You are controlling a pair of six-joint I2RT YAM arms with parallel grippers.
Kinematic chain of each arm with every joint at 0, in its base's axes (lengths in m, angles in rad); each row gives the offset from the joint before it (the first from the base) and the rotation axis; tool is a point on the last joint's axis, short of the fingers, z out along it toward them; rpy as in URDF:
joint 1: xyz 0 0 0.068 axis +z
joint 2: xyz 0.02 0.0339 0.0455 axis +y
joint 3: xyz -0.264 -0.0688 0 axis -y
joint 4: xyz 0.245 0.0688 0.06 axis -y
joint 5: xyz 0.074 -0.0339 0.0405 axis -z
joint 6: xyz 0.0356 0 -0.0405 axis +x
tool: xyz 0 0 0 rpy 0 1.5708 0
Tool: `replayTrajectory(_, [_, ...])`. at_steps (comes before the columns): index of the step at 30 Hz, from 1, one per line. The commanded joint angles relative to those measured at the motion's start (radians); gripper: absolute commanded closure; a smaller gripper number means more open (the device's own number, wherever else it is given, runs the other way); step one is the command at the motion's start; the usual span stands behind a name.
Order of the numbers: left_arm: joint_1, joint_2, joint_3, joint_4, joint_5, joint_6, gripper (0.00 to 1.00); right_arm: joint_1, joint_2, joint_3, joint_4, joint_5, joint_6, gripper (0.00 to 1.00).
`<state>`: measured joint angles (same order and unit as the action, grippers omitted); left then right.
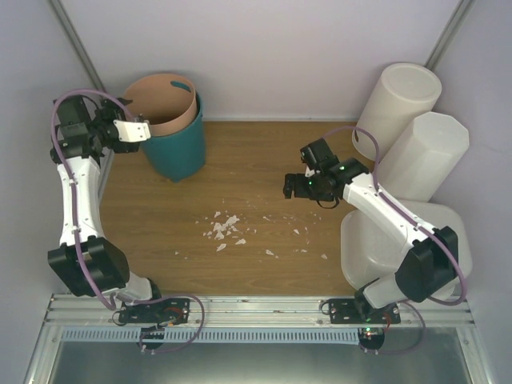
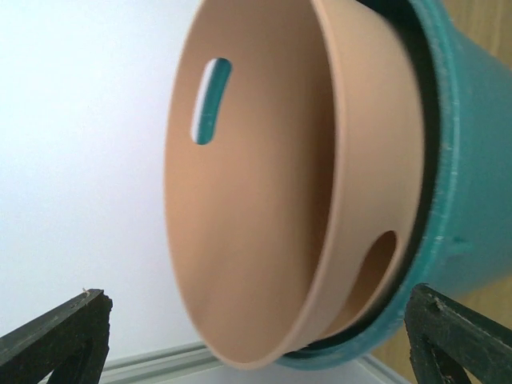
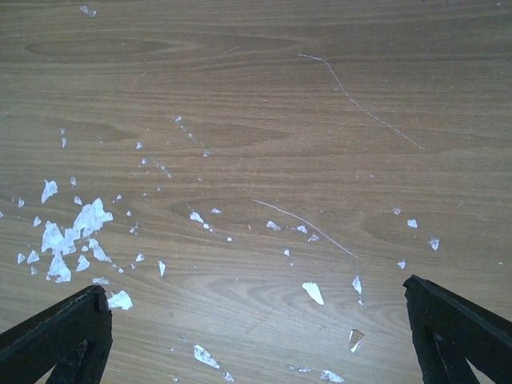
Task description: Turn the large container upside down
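The large container (image 1: 366,250) is the tan bin at the back left of the table, nested in a teal bin. It stands open side up. My right gripper (image 1: 293,186) is open and empty, well right of the container, over the middle of the table. In the right wrist view the gripper (image 3: 256,328) hangs over bare wood and white flakes. My left gripper (image 1: 142,132) is open and empty at the far left, beside the rim of the tan bin; the left wrist view (image 2: 256,328) shows that bin between the spread fingers.
The tan bin (image 1: 162,100) sits nested in a teal bin (image 1: 182,150) at the back left. A tall round white bin (image 1: 398,98) and a tall octagonal white bin (image 1: 426,156) lean at the back right. White flakes (image 1: 224,228) litter the table's middle.
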<state>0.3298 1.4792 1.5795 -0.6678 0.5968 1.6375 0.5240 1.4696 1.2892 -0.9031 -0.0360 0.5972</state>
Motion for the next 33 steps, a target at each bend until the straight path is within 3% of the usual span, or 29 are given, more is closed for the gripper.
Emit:
replayTrajectory(1, [-0.003, -0.029, -0.006, 0.127, 0.031, -0.025, 0.01, 0.008, -0.014, -0.017, 0.023, -0.012, -0.016, 0.0])
replayTrajectory(20, [-0.003, 0.067, 0.021, 0.176, 0.035, -0.018, 0.01, 0.009, -0.006, -0.044, 0.059, -0.024, -0.017, 0.0])
replayTrajectory(29, [-0.005, 0.032, -0.142, 0.475, 0.074, -0.126, 0.01, 0.009, 0.009, -0.049, 0.086, -0.036, -0.018, 0.0])
replayTrajectory(33, [-0.011, 0.029, -0.198, 0.53, 0.099, -0.125, 0.01, 0.008, 0.012, -0.054, 0.09, -0.041, -0.017, 0.0])
